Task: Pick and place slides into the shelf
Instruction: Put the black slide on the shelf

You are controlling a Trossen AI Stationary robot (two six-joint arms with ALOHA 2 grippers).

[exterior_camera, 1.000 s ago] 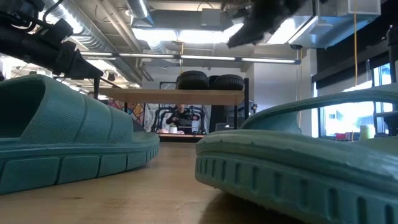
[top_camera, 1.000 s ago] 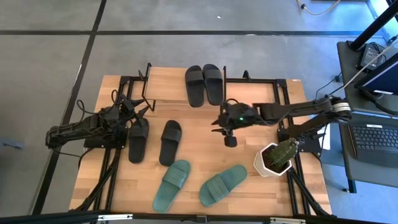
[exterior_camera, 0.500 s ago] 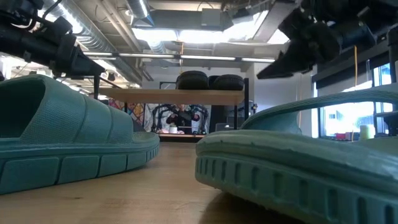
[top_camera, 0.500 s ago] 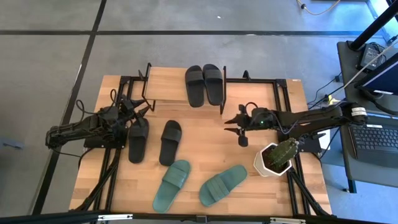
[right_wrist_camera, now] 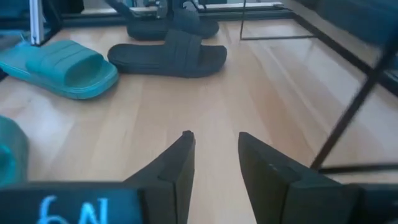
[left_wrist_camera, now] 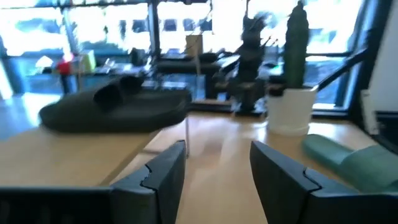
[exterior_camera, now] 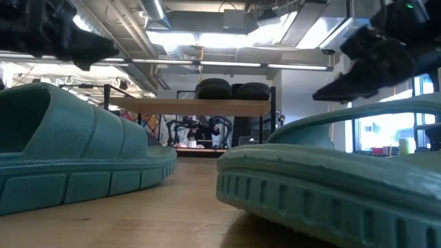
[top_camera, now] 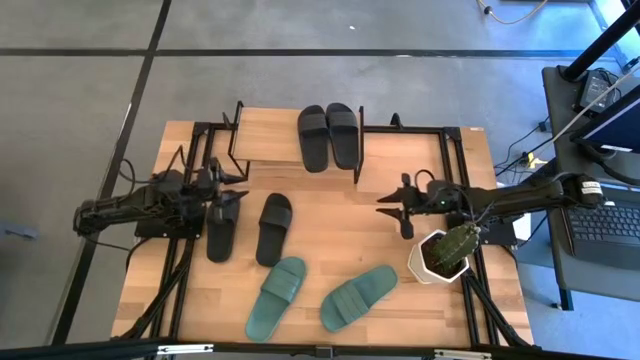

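Two slides lie side by side on the shelf at the table's far middle. Near of the shelf, two more slides lie side by side, left of centre. Nearer still, two slides lie at the near middle. A potted plant stands right of them, near the table's right edge.

Matte rubbery slides — black and teal; pale wood-grain shelf top, thin black metal legs.
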